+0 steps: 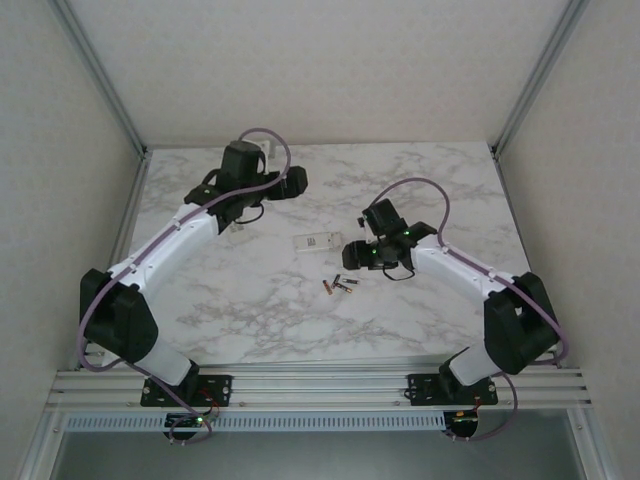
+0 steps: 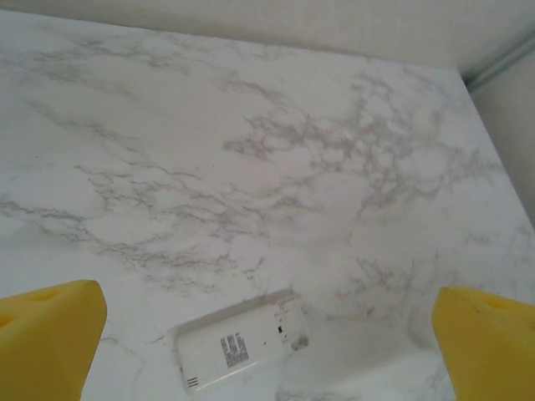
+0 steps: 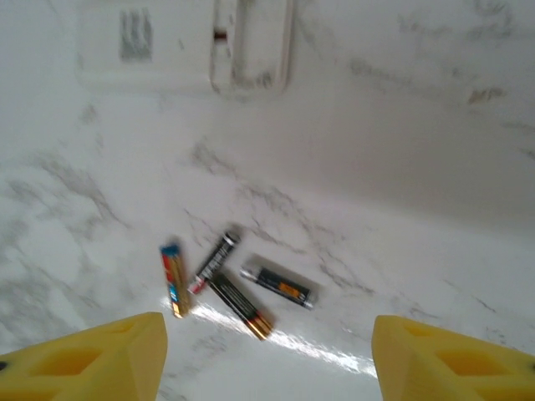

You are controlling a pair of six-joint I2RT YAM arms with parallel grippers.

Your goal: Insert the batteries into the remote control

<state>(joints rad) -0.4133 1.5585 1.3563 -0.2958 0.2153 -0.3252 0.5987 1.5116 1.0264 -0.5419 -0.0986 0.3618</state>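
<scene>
Left gripper spread wide, my arm reaches far, angled down at the white rectangular plastic remote. Elbow bent, my right gripper hangs parted and empty above four small dark cylindrical batteries lying loose near that remote.

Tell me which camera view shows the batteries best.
Right wrist: the batteries lie close below the camera, four distinct cells with colours readable. Top external shows them as tiny specks beside the remote.
</scene>
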